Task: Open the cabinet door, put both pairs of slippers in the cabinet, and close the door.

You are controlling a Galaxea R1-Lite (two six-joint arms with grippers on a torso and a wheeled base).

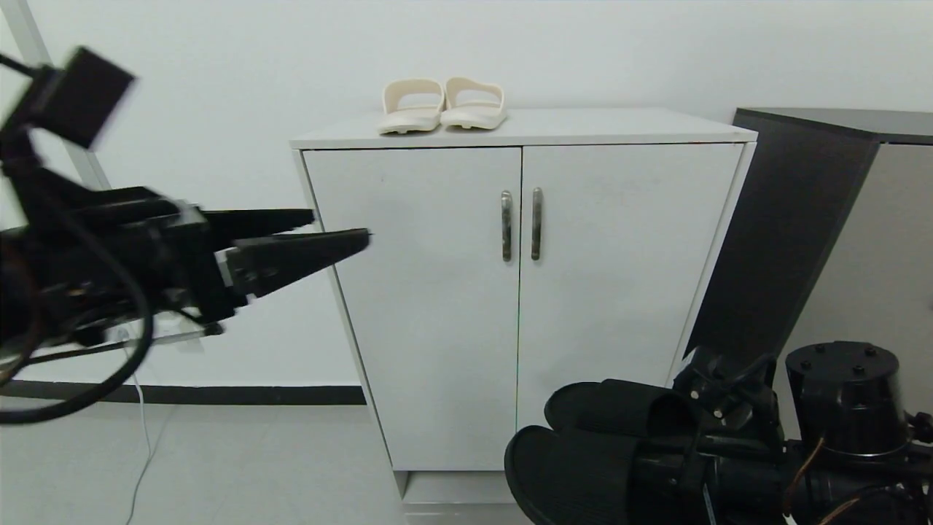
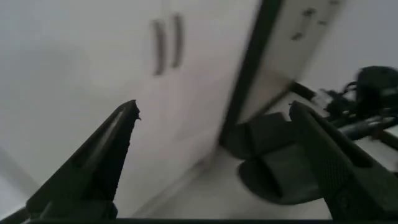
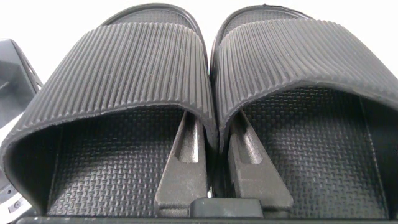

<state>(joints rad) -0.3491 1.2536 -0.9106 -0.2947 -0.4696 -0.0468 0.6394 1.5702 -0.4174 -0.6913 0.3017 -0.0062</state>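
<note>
The right claw (image 3: 214,127) is closed on a pair of black ribbed rubber slippers (image 3: 143,74). One finger (image 3: 181,168) reaches under each strap, and the two fingers pinch the slippers' adjoining inner walls between them. The right arm is low at the robot's right side, with the claw (image 1: 696,430) pointing across towards the cabinet. The black slippers (image 1: 583,445) are carried clear of the floor, toes leading, one showing above the other, in front of the lower part of the right-hand door.

The left claw (image 1: 340,224) is spread wide and holds nothing. In the left wrist view its two dark tapered fingers (image 2: 99,162) stand far apart, with the cabinet front between them and apart from both. The left arm is raised and stretched out level from the robot's left side. Its fingertips are near the upper left corner of the left-hand door (image 1: 430,306), and I cannot tell whether they touch it.

The white two-door cabinet (image 1: 627,292) has both doors shut. Its two upright metal bar handles (image 1: 506,226) sit side by side at the centre seam. A pair of cream slide slippers (image 1: 442,106) rests on the cabinet top, side by side, heels facing the robot. A dark grey cabinet (image 1: 787,219) stands just beside the white one on the robot's right.
</note>
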